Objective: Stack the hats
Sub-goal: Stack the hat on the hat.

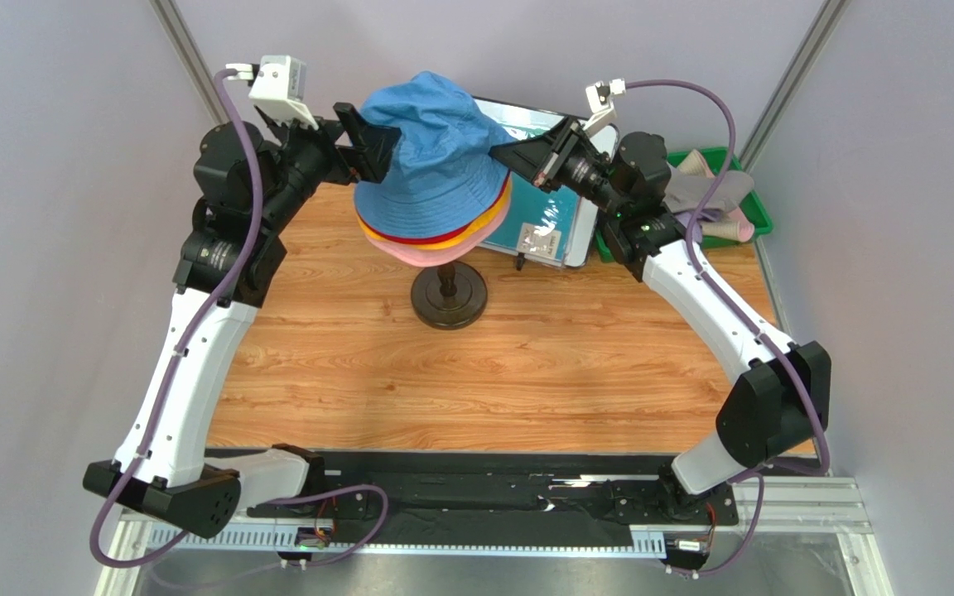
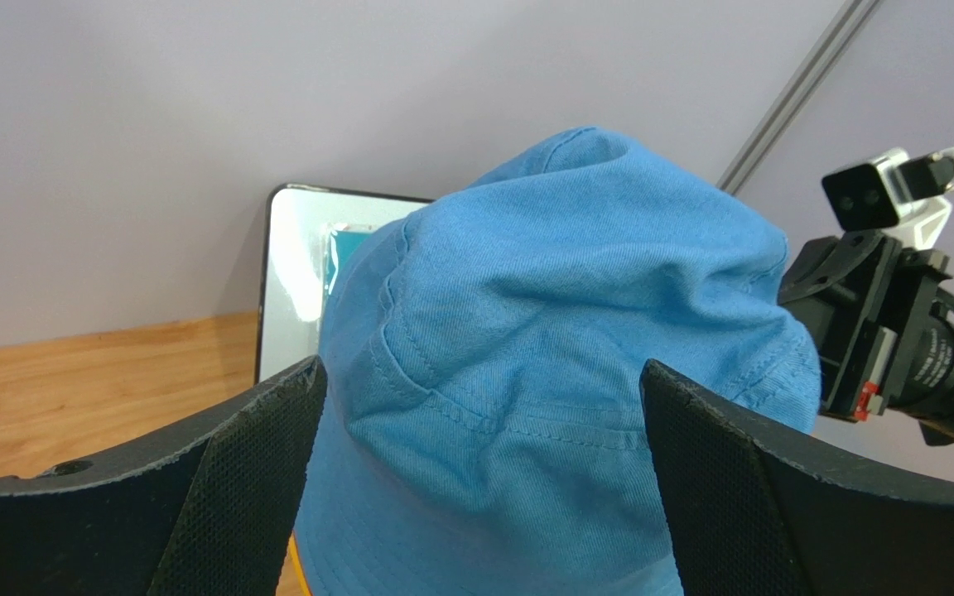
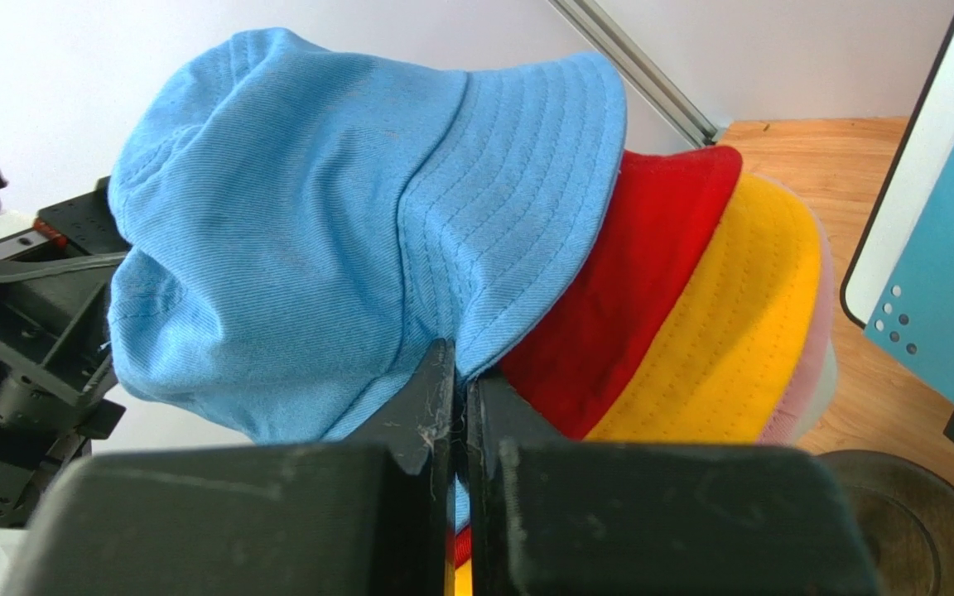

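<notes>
The soft blue hat tops the stacked hats, which hide their support above a dark base. Spread left fingers flank its crown; right fingers pinch its stitched brim.

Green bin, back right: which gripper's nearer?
Right. The right gripper, shut on the blue hat, sits left of the green bin; the left gripper, open, is at the hat's left side.

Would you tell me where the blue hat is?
Top view: the blue hat caps the stack at far centre, between the left gripper and the right gripper pinching its brim.
</notes>
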### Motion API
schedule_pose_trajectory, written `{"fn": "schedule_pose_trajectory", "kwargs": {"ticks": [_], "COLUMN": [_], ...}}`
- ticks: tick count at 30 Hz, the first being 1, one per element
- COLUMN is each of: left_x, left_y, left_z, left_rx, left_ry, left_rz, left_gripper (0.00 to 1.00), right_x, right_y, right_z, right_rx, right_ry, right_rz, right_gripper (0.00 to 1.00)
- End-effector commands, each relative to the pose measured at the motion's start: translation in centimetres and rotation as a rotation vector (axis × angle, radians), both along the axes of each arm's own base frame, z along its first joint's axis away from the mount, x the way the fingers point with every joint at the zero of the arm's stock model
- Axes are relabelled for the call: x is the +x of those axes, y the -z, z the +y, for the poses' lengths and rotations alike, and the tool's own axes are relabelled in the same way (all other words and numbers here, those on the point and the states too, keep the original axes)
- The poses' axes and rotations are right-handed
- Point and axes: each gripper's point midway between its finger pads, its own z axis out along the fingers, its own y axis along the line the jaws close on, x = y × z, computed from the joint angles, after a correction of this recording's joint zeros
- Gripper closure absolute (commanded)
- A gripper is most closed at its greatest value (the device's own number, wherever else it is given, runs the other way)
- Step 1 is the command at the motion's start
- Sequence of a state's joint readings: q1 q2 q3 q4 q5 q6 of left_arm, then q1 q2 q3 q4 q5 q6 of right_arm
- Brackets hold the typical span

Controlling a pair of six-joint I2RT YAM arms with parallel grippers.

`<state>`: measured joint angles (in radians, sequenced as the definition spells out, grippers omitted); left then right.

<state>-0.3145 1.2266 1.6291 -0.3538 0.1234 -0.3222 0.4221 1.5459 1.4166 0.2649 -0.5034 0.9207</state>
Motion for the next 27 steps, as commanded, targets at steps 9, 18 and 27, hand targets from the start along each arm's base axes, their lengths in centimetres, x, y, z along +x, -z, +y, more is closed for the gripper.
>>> {"fn": "schedule_pose_trajectory", "kwargs": {"ticks": [9, 18, 27], "left_x": [0.4, -0.2, -2.1], "left_y": [0.9, 2.7, 1.1], "left_z": [-0.5, -0.1, 0.1], "left_rx": [0.003, -0.001, -0.013], "left_ry": [0.014, -0.001, 0.024], "left_rz": [-0.007, 0.012, -0.003], "left_gripper": [0.01, 0.00, 0.00], "right_x": [0.1, -0.9, -2.2], "right_y": [12.3, 14.6, 12.3], "right_z": [-0.2, -1.2, -1.2], "right_rx": [-0.187, -0.241, -0.277], "right_ry": [0.017, 0.045, 0.003], "right_rz": [0.294, 0.324, 0.279], "right_gripper": [1.00, 1.00, 0.98]}}
